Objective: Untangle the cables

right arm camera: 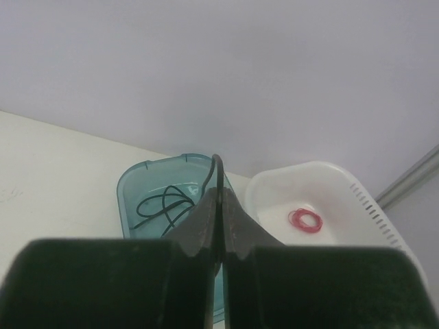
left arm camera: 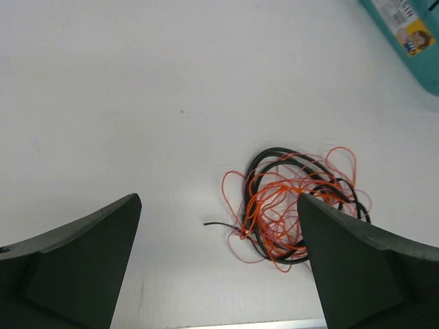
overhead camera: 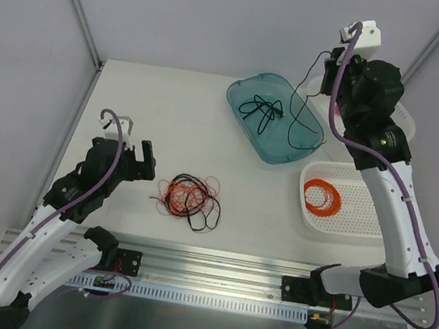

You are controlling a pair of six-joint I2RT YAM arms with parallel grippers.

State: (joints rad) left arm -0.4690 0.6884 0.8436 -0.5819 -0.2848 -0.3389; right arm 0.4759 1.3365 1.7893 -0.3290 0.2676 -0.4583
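1. Nearest the bases, the left tool (left arm camera: 218, 200) hovers over the surface (overhead camera: 170, 108) with its fingers spread wide and nothing between them
2. Just to the right of it lies the tangle (overhead camera: 190, 197): thin red wires (left arm camera: 274, 205) wound through a dark cord in one loose clump, resting on the surface a little right of the tool's centre line. It has not yet been pulled apart, so this looks like the bulk of the work left
3. Further right, a white basket (overhead camera: 356, 221) holds a neat orange coil (overhead camera: 310, 198), which is apart from the job
4. Behind that, a teal tray (overhead camera: 279, 144) holds loops of black cord (overhead camera: 260, 109), lying free of any red wire; judging by this, at least one cable is sorted
5. Raised above the tray, the right tool (right arm camera: 218, 195) is pinched together on a black cord that hangs down into it, so a drop-off seems in hand
6. Farthest back, a second white basket (right arm camera: 336, 192) contains a small pink ring (right arm camera: 295, 219)
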